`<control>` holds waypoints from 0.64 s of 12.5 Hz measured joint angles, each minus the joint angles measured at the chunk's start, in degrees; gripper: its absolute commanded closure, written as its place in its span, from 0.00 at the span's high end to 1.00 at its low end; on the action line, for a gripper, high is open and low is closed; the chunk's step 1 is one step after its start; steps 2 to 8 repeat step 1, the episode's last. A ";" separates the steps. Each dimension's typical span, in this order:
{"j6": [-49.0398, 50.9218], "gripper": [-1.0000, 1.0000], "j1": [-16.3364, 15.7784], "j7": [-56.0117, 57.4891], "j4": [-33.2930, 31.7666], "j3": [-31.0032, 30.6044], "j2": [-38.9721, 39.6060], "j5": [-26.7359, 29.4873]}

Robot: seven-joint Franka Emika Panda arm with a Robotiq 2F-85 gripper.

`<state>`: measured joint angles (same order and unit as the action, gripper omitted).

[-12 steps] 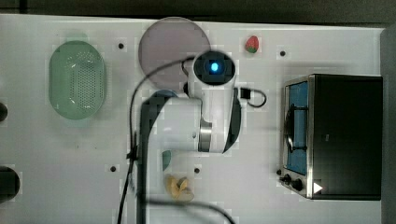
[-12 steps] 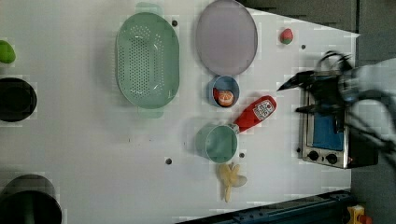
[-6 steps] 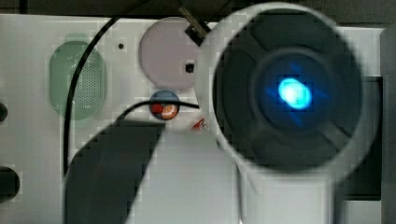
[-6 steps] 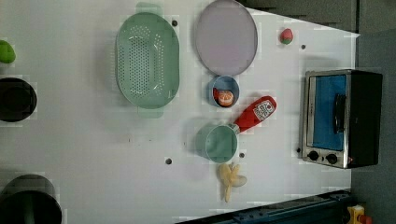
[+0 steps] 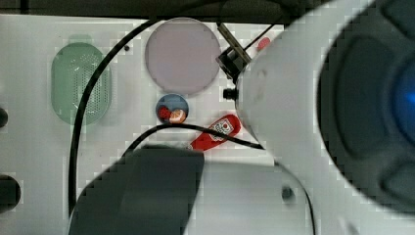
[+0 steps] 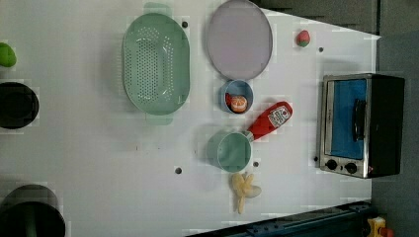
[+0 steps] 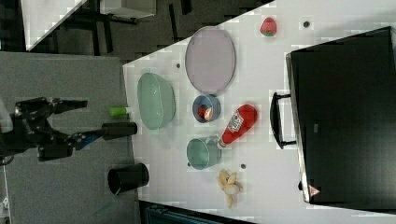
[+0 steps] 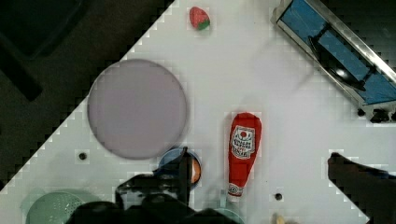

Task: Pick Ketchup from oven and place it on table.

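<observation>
The ketchup (image 6: 269,120) lies on its side on the white table (image 6: 99,148), between the blue bowl and the green cup, its cap beside the cup; it is also seen as the red bottle (image 5: 215,133) (image 7: 238,122) (image 8: 243,154). The oven (image 6: 360,123) stands at the left view's right with its bluish door shut, and appears as the oven (image 7: 345,116) (image 8: 336,56) too. My gripper (image 7: 74,122) hangs open far above the table, away from the bottle, holding nothing. In the wrist view its dark fingers (image 8: 182,175) stand wide apart. My arm (image 5: 333,112) looms close to the top camera.
A lilac plate (image 6: 239,39), a green colander (image 6: 155,64), a blue bowl (image 6: 236,96) with fruit, a green cup (image 6: 230,150), a banana (image 6: 244,190) and a strawberry (image 6: 303,38) lie around the bottle. Two black cups (image 6: 17,105) stand at the left view's left.
My arm has left the oven's front and risen out of the left view, close to the top camera. The ketchup has stayed where it lay. The gripper stays open.
</observation>
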<state>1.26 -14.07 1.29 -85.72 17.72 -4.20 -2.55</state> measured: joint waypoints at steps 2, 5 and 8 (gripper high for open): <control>0.18 1.00 0.00 0.00 0.00 0.11 1.25 -0.15; 0.18 1.00 0.00 0.00 0.00 0.11 1.25 -0.15; 0.18 1.00 0.00 0.00 0.00 0.11 1.25 -0.15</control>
